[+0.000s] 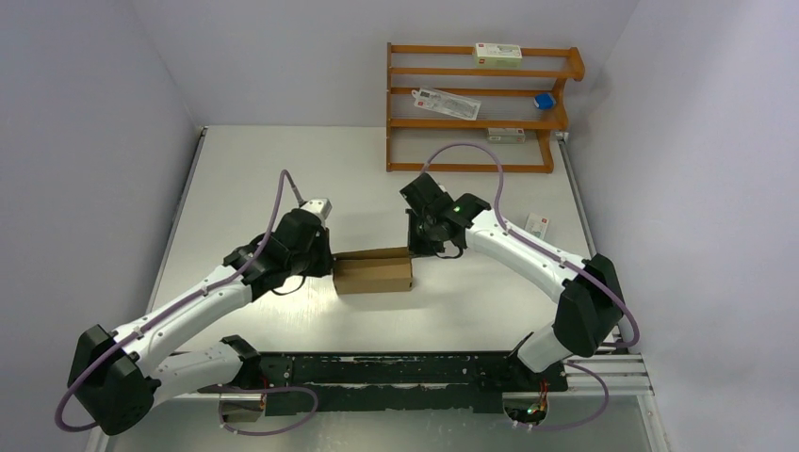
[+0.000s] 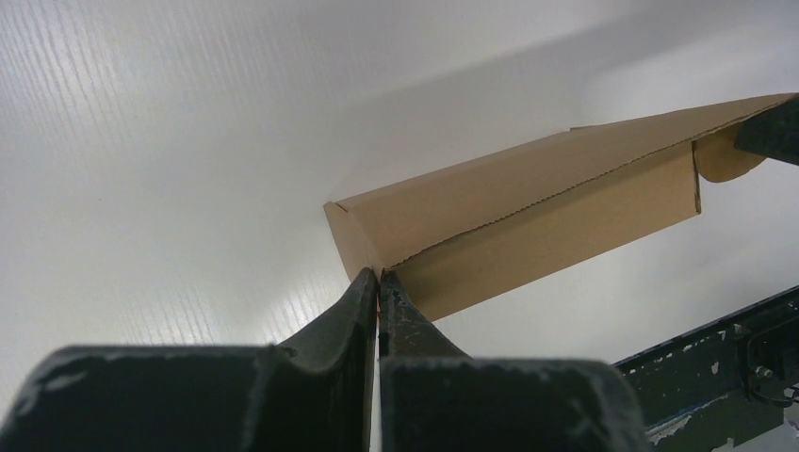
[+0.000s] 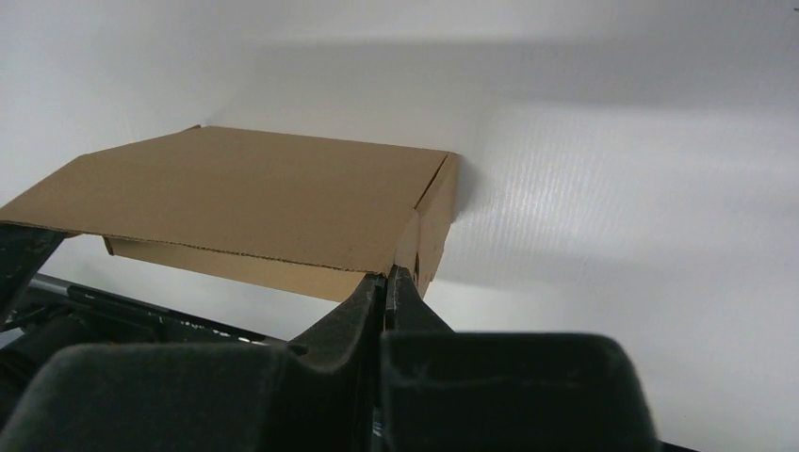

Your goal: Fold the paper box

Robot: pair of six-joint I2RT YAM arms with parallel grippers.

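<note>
The paper box (image 1: 373,274) is a slim brown carton at the middle of the table, lying lengthwise between my two grippers. My left gripper (image 1: 329,261) is shut on its left end. In the left wrist view the fingertips (image 2: 379,276) pinch the carton's (image 2: 528,207) near corner edge. My right gripper (image 1: 415,247) is shut on the right end. In the right wrist view the tips (image 3: 388,274) pinch the end edge of the carton (image 3: 254,193). A rounded tab sticks out at the far end (image 2: 721,160). The carton seems slightly raised off the table.
A wooden shelf (image 1: 476,108) at the back right holds small white cartons (image 1: 497,54) and a blue object (image 1: 544,101). Another small white carton (image 1: 537,224) lies on the table at the right. A black rail (image 1: 415,372) runs along the near edge.
</note>
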